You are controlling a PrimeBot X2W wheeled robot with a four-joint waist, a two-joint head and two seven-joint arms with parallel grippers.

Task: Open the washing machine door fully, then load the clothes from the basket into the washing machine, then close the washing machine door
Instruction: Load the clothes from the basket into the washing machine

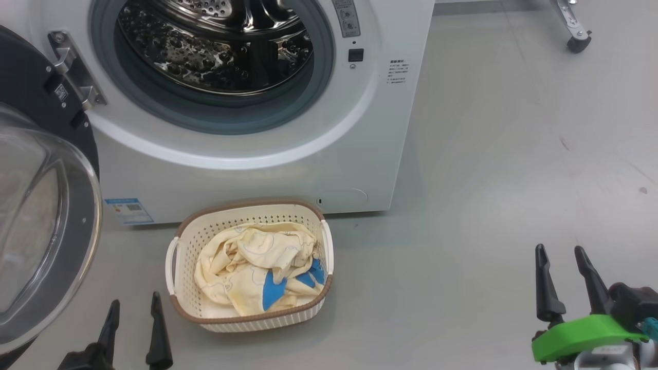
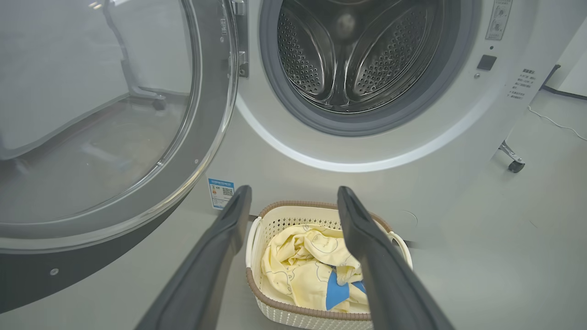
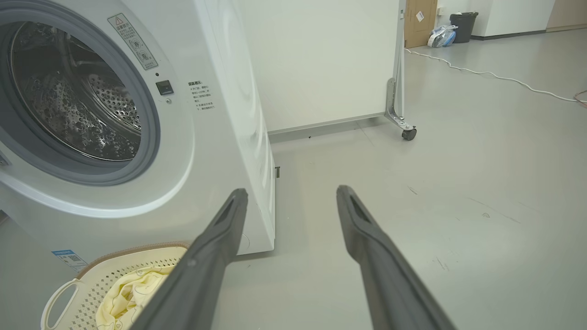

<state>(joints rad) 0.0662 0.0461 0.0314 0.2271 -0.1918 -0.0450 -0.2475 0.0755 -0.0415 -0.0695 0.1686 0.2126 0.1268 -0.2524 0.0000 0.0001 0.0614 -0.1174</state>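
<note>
Yellow clothes [image 1: 257,267] in the basket [image 1: 247,204] lie between left gripper [image 1: 134,299] and right gripper [image 1: 560,248], both spread wide.

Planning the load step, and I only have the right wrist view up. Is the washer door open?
Observer: Yes. The door is swung wide on its hinge to the left of the washing machine, leaving the round opening uncovered.
Operator: Where's the left arm?
Observer: The left gripper is low, just left of the basket. Its fingers are spread and hold nothing.
Operator: What's the load? I only see a yellow corner.
Observer: The clothes are one crumpled pale yellow bundle with bright blue patches on the side nearer the robot. It lies inside the basket, below the rim.
</note>
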